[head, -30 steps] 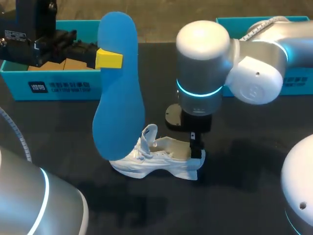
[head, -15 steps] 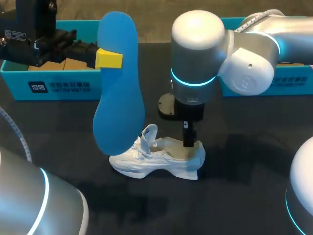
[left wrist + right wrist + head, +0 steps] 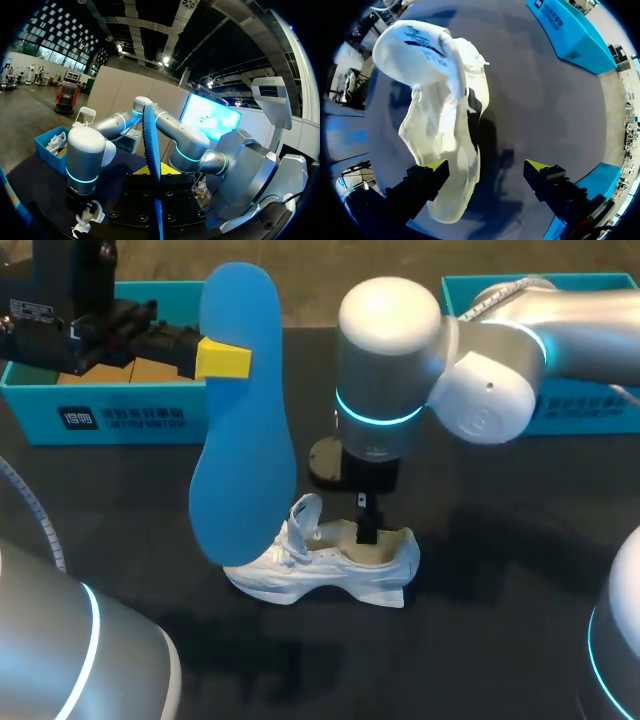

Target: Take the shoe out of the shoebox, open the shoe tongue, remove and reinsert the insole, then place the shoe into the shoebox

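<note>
Head, change: the right tool (image 3: 367, 525) has shifted from the heel of the shoe (image 3: 320, 565) to over the middle of its opening. The shoe has stayed put.
Head, insole: the insole (image 3: 245, 410) hangs toe-down, with its lower end just at the shoe's toe. It is no lower than a second ago.
Head, left tool: the left tool (image 3: 228, 360) is clamped on the insole's upper part, well above the shoe.
Head, meaning: removal looks done and reinsertion has not begun. The right arm is probably lining up to steady or spread the opening.
Head, count: one shoe on the desk (image 3: 480, 640), one insole, and two boxes, (image 3: 120, 415) and (image 3: 590, 400), both beyond the shoe.
Left wrist, insole: it is seen edge-on (image 3: 152, 150), running up out of the tool. The tool's yellow fingertips show beside it.
Left wrist, shoe: the shoe (image 3: 86, 217) sits small, under the right arm (image 3: 85, 160).
Left wrist, count: one box (image 3: 50, 145) lies past the shoe with something white inside. I cannot tell if that is a second shoe.
Right wrist, right tool: the fingers of the tool (image 3: 487, 165) are wide apart and grip nothing. One finger is over the shoe's heel end, the other beside the shoe over bare desk.
Right wrist, shoe: the shoe (image 3: 440, 125) has its tongue (image 3: 415, 45) lifted and folded forward, so the opening is exposed.
Right wrist, count: one shoe and two yellow fingertips.
</note>
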`<state>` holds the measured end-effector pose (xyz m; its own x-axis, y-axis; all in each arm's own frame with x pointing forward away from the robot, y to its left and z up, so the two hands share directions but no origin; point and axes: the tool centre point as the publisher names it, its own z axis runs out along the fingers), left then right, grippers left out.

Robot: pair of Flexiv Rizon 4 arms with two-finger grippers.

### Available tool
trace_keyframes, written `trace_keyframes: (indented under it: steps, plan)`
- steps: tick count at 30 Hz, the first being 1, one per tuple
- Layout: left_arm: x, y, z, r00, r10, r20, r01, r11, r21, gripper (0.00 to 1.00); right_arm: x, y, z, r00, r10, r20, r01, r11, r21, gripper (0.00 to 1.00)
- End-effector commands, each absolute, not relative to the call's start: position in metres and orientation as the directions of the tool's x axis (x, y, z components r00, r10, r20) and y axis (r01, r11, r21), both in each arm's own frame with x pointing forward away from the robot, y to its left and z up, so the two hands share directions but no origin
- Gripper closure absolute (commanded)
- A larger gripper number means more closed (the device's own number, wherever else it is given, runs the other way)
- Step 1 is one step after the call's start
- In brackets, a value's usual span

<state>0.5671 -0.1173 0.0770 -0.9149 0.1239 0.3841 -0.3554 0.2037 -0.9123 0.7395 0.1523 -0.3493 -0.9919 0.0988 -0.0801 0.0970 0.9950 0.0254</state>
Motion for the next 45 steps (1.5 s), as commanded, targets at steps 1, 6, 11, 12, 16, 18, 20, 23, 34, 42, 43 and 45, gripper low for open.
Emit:
trace_keyframes:
  steps: [1,6,11,12,16,18,20,23,34,42,43,45]
  plan:
    - [0.568,-0.118,0.077,-0.915,0.124,0.385,-0.356,0.207,-0.911,1.00,0.741,0.160,-0.366,-0.992,0.098,-0.075,0.097,0.995,0.025,0.00]
    - [0.568,-0.118,0.077,-0.915,0.124,0.385,-0.356,0.207,-0.911,1.00,0.742,0.164,-0.375,-0.993,0.101,-0.060,0.099,0.995,0.032,0.00]
    - [0.568,-0.118,0.077,-0.915,0.124,0.385,-0.356,0.207,-0.911,1.00,0.743,0.169,-0.383,-0.994,0.103,-0.049,0.101,0.994,0.033,0.00]
    - [0.568,-0.118,0.077,-0.915,0.124,0.385,-0.356,0.207,-0.911,1.00,0.743,0.170,-0.384,-0.994,0.103,-0.048,0.102,0.994,0.032,0.08]
    - [0.568,-0.118,0.077,-0.915,0.124,0.385,-0.356,0.207,-0.911,1.00,0.743,0.172,-0.388,-0.994,0.104,-0.037,0.103,0.994,0.035,1.00]
    - [0.568,-0.118,0.077,-0.915,0.124,0.385,-0.356,0.207,-0.911,1.00,0.742,0.172,-0.390,-0.994,0.107,-0.033,0.106,0.994,0.034,1.00]
    - [0.568,-0.118,0.077,-0.915,0.124,0.385,-0.356,0.207,-0.911,1.00,0.740,0.173,-0.391,-0.994,0.108,-0.029,0.107,0.994,0.031,1.00]
    - [0.568,-0.118,0.077,-0.915,0.124,0.385,-0.356,0.207,-0.911,1.00,0.736,0.173,-0.391,-0.993,0.117,-0.024,0.116,0.993,0.026,1.00]
    - [0.568,-0.118,0.077,-0.915,0.124,0.385,-0.356,0.207,-0.911,1.00,0.727,0.175,-0.383,-0.986,0.164,-0.022,0.164,0.986,0.008,1.00]
    - [0.568,-0.118,0.077,-0.915,0.124,0.385,-0.356,0.207,-0.911,1.00,0.723,0.175,-0.363,-0.972,0.234,-0.017,0.234,0.972,0.015,1.00]
    - [0.568,-0.118,0.077,-0.915,0.124,0.385,-0.356,0.207,-0.911,1.00,0.723,0.175,-0.360,-0.969,0.246,-0.020,0.246,0.969,0.011,1.00]
    - [0.568,-0.118,0.077,-0.915,0.124,0.385,-0.356,0.207,-0.911,1.00,0.723,0.173,-0.355,-0.963,0.268,-0.014,0.267,0.963,0.020,1.00]
